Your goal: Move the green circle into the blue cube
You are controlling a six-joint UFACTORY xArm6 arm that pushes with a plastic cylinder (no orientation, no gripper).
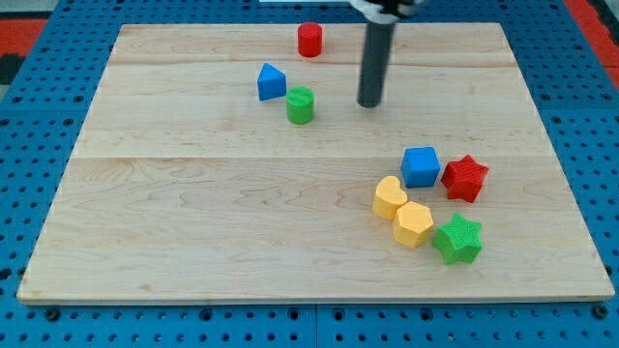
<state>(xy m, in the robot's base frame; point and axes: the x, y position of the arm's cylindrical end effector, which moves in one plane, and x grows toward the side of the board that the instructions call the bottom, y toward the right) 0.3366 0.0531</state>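
The green circle (300, 104) is a short green cylinder in the upper middle of the wooden board (193, 213). The blue cube (420, 166) sits at the lower right, well apart from it. My tip (369, 103) is the lower end of the dark rod, to the right of the green circle with a clear gap between them, and up and to the left of the blue cube.
A blue triangular block (271, 82) lies just up-left of the green circle. A red cylinder (309, 40) stands near the top edge. A red star (465, 177), a yellow heart (390, 197), a yellow hexagon (414, 224) and a green star (457, 239) cluster around the blue cube.
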